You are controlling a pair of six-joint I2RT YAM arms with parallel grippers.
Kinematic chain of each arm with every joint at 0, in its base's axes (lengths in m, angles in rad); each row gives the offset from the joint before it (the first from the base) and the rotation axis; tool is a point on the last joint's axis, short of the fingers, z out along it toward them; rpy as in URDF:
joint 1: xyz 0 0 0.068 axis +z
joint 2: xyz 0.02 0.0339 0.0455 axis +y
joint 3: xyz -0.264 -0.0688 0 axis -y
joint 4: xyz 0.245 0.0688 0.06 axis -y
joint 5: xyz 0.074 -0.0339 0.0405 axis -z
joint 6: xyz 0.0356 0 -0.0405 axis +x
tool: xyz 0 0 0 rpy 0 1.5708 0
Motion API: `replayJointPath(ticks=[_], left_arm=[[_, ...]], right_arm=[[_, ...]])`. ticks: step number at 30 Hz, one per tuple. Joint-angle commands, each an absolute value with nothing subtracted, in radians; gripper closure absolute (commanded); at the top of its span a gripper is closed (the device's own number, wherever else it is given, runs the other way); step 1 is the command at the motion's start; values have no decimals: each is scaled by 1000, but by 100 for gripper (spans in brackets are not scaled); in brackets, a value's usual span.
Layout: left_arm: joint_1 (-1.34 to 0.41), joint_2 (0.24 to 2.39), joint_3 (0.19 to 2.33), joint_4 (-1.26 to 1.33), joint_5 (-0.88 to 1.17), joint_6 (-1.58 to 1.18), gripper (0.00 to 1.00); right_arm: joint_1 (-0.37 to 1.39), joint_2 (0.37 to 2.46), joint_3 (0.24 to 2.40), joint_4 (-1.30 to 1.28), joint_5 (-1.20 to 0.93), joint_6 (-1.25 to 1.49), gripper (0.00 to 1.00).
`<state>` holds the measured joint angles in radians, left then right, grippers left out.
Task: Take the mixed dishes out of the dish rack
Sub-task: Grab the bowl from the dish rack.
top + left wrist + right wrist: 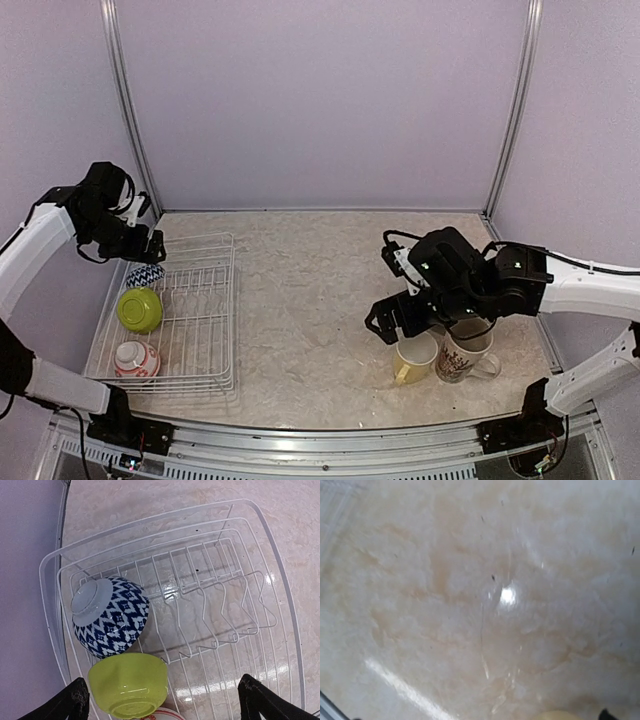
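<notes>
1. The left pincer (pixel 162 702) hangs released, its jaws spread wide, above the far left part of the dish rack (pixel 280 595).
2. Below it a blue-white patterned bowl (pixel 112 617) lies tipped with its foot showing, touching the lime-green bowl (pixel 130 685). The red-white patterned bowl (pixel 135 358) sits further toward the arm's base.
3. The right pincer (pixel 398 322) is released and grasps nothing, well above the bench (pixel 300 270).
4. Just beside it, on its near side, the yellow mug (pixel 413 362) and the cream patterned mug (pixel 462 358) stand side by side, well apart from the rack.
</notes>
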<state>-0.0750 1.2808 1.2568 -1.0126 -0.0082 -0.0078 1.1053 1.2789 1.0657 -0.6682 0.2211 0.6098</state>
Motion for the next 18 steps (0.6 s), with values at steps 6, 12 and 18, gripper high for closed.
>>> replayJointPath(ticks=[6, 12, 18], left_arm=[[-8, 1241, 1275, -1007, 162, 449, 1], [84, 1401, 1358, -1061, 141, 469, 1], [85, 1517, 1352, -1048, 99, 468, 1]], right_arm=[[991, 1084, 1012, -571, 114, 455, 0], [962, 1058, 1068, -646, 104, 402, 0], [950, 1037, 1072, -648, 108, 406, 0]])
